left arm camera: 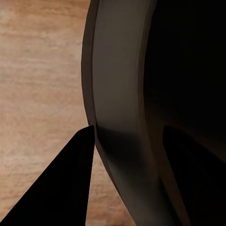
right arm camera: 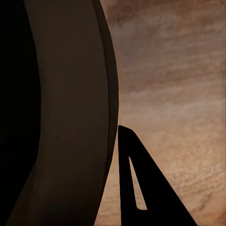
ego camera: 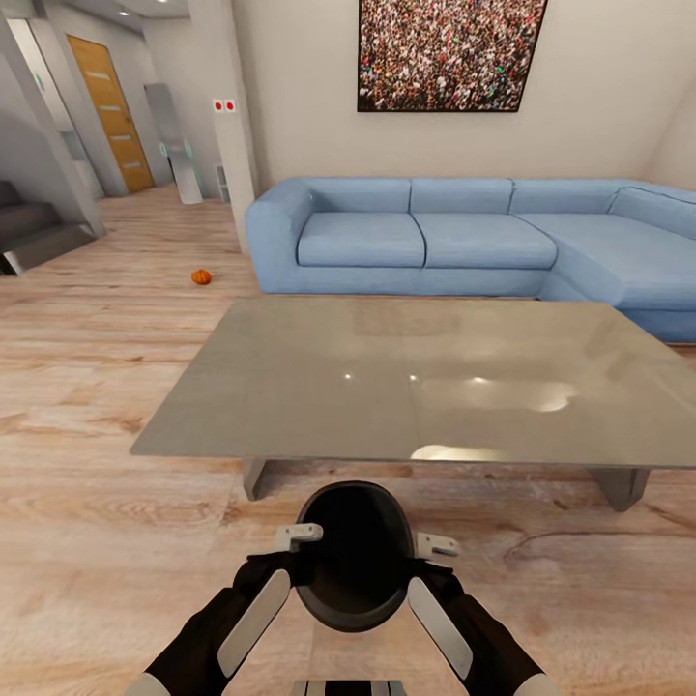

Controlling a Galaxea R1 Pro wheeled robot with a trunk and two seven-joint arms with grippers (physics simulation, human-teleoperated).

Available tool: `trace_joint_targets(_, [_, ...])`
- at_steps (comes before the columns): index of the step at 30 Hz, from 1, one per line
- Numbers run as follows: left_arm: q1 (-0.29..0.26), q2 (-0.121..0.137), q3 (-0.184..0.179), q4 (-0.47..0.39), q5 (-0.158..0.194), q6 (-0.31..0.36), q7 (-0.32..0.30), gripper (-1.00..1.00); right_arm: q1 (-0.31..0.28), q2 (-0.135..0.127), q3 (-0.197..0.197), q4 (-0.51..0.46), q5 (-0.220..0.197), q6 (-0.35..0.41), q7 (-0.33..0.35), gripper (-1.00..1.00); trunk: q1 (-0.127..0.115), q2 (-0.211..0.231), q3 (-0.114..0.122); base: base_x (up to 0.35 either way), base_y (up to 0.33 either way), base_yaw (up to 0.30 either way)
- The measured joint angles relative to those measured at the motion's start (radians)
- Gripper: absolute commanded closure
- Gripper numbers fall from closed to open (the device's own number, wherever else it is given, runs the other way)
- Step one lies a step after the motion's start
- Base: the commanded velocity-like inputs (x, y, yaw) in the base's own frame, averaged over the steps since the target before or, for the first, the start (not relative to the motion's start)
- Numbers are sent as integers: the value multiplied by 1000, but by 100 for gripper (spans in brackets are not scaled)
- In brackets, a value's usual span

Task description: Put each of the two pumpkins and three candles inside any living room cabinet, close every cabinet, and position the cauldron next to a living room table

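While the cauldron is held up in front of the robot, the scene is laid out as follows, largest thing first.

Floor [ego camera: 87, 406]: pale wood planks are seen across the whole room and behind the cauldron rim in both wrist views.

Sofa [ego camera: 454, 237]: a light blue corner sofa is set against the far wall, beyond the table, with a framed crowd picture [ego camera: 447, 53] hung above it.

Table [ego camera: 425, 377]: the low grey coffee table is seen straight ahead, its glossy top bare and marked by light reflections; its near edge lies just beyond the cauldron in the head view.

Cauldron [ego camera: 356, 556]: the black wide-mouthed pot is held between the two grippers, off the floor as far as can be judged, with its mouth turned up toward the head camera. Its thick rim [left arm camera: 117, 94] is shown close up in the left wrist view and again [right arm camera: 70, 117] in the right wrist view.

Left gripper [ego camera: 295, 535]: it is clamped on the cauldron's rim at the pot's left side; one dark finger [left arm camera: 61, 183] is seen outside the rim, its tip touching it.

Right gripper [ego camera: 435, 546]: it is clamped on the rim at the pot's right side; one finger [right arm camera: 143, 188] is seen against the outer wall.

Pumpkin [ego camera: 201, 277]: one small orange pumpkin is seen on the floor, well apart from the table, near the sofa's left end.
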Motion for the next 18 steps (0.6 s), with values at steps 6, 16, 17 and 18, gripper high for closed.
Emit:
trace_joint_targets(6, [0,0,-1,0,0,0,0,100,0,0,0,0,0,-1,0,100,0,0,0,87,0,0])
trace_joint_targets(16, [0,0,1,-1,-1,-1,0,100,0,1,-1,0,1,-1,0,100,0,0,0,36,0,0])
trace_joint_targets(17, [0,0,0,-1,-1,-1,0,100,0,1,-1,0,1,-1,0,100,0,0,0,20,0,0])
trace_joint_targets(18, [0,0,-1,0,0,-1,0,100,0,1,-2,0,1,0,0,100,0,0,0,10,0,0])
